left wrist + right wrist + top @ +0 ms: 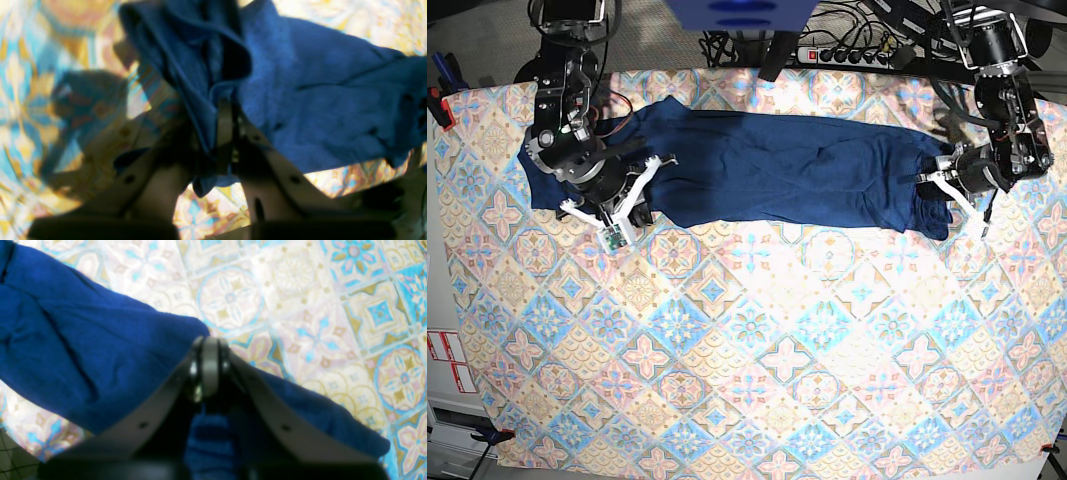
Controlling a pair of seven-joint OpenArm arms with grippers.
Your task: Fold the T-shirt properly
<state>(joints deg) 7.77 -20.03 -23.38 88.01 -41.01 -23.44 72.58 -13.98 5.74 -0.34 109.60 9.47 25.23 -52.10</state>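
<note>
The navy T-shirt (777,165) lies stretched in a long band across the far part of the table. At its right end in the base view, my left gripper (935,182) is shut on a bunched fold of the cloth. The left wrist view shows the T-shirt (317,100) gathered between the closed fingers of the left gripper (227,113). At the other end, my right gripper (622,195) sits on the shirt. In the right wrist view the right gripper (210,365) has its fingertips pressed together, and the T-shirt (83,350) rises to them like a tent.
A patterned tablecloth (747,340) covers the table. Behind its far edge lie a power strip with cables (857,52) and a blue object (742,12). A red clamp (437,100) sits at the left edge.
</note>
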